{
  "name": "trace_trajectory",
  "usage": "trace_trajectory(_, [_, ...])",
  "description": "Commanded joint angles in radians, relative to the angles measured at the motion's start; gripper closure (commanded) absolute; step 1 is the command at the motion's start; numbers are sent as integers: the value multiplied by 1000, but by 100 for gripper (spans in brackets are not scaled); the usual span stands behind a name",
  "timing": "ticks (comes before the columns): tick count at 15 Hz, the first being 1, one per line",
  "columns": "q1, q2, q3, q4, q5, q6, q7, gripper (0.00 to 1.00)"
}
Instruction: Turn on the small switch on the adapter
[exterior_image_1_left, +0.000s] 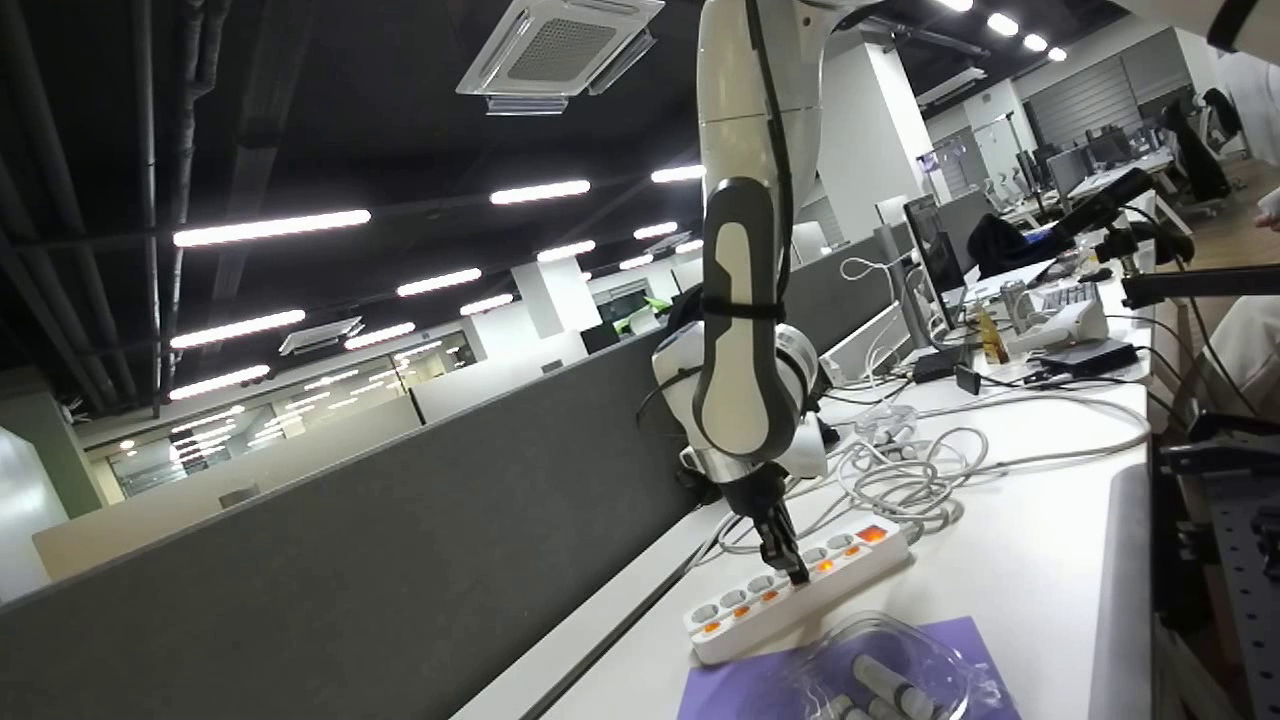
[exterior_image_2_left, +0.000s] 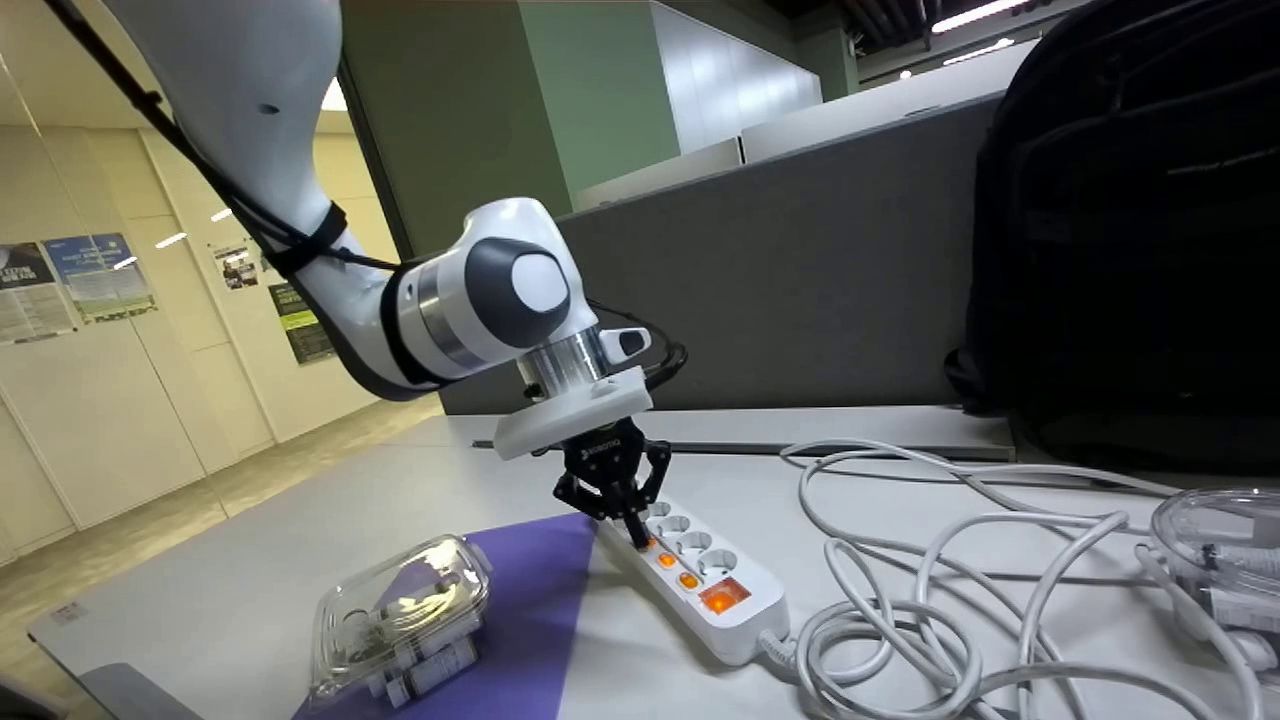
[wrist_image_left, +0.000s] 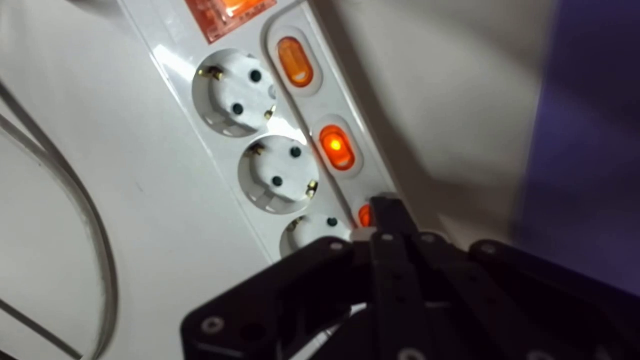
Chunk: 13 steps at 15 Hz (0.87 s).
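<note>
- A way down from above is left free over the power strip (exterior_image_2_left: 703, 570) between its large switch (exterior_image_2_left: 722, 597) and the gripper (exterior_image_2_left: 638, 540).
- Access to the third small switch (wrist_image_left: 364, 216) from the large one is obstructed by the fingertips (wrist_image_left: 392, 215).
- Beyond the large switch, the table (exterior_image_2_left: 630, 650) is cluttered by tangled cables (exterior_image_1_left: 905, 492).
- Between strip and clear box (exterior_image_2_left: 400, 610), a low lane is offered over table and purple sheet (exterior_image_2_left: 545, 590).
- On the side of the sockets (wrist_image_left: 279, 175), reach is limited by a gray partition (exterior_image_2_left: 800, 290).

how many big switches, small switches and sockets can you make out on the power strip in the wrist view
Big switch: 1, cut by the frame edge
Small switches: 3, one partly behind the gripper
Sockets: 3, one partly covered
Total: 7
</note>
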Motion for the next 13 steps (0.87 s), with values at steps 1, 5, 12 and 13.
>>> trace_trajectory(1, [-53, 3, 54, 13, -2, -43, 10, 100])
trace_trajectory(5, [-107, 17, 119, 49, 48, -165, -19, 100])
trace_trajectory(12, [-100, 25, 138, 56, 47, -244, 5, 100])
trace_trajectory(13, [-94, 12, 135, 51, 37, -239, 8, 100])
